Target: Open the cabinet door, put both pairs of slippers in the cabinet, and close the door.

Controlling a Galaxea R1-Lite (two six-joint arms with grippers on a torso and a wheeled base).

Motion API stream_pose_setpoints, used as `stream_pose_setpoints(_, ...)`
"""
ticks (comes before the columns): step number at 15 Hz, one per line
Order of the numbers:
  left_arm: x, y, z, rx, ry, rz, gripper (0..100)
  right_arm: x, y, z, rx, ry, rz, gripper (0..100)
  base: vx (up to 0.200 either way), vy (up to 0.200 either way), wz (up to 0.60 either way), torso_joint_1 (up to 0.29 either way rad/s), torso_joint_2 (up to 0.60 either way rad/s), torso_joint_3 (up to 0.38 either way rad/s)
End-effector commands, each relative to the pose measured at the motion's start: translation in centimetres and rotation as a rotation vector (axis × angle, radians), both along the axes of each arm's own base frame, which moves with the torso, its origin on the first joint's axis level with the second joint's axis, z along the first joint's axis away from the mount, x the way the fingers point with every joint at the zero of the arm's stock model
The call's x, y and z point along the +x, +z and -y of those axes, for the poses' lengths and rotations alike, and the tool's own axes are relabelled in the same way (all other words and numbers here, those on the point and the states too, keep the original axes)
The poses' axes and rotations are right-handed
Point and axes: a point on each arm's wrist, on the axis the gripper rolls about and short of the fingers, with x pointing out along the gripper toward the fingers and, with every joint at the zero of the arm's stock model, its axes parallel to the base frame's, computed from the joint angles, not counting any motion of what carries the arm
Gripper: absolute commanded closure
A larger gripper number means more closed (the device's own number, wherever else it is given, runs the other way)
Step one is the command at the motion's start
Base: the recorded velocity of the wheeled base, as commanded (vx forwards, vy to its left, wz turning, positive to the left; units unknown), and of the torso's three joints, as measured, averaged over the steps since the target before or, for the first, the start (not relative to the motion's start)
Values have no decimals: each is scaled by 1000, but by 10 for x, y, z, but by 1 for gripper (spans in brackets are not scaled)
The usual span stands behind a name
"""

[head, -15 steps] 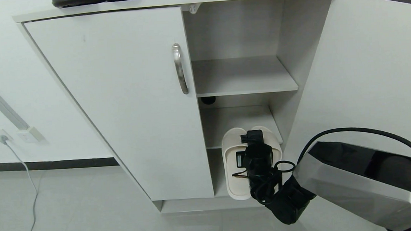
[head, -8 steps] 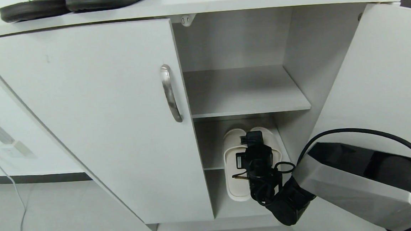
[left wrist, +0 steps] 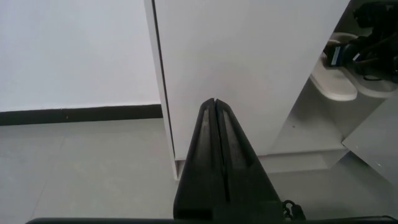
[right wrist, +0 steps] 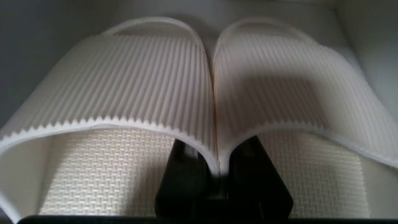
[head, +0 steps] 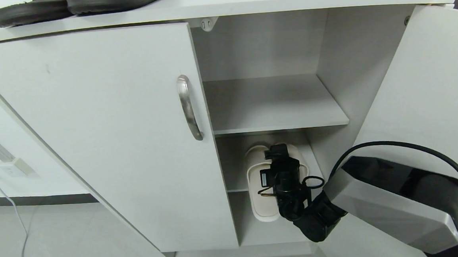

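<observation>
You have the cabinet door [head: 429,84] open and the right gripper [head: 277,154] pinching the white slippers [head: 262,206] partly onto the lower shelf [head: 235,179], while the dark slippers [head: 66,5] on the cabinet top and the closing are left to do.

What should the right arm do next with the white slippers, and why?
Probably push a little deeper before letting go. The right gripper is shut on the white slippers, whose toes lie over the lower shelf while the heels overhang its front edge, so releasing now might tip them out.
</observation>
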Motion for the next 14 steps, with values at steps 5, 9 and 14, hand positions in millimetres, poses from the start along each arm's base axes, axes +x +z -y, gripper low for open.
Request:
stream_pose_setpoints(5,0,0,0,-1,1,-1,100,49,17,0,14,-52,13,100,0,0,0,0,0,0)
stream_pose_setpoints(9,0,0,0,0,1,-1,100,64,21,-2,15,-64,14,100,0,0,0,0,0,0)
stream_pose_setpoints(14,0,0,0,-1,1,-1,100,73,12,2,9,-81,7,0,0,0,0,0,0,0)
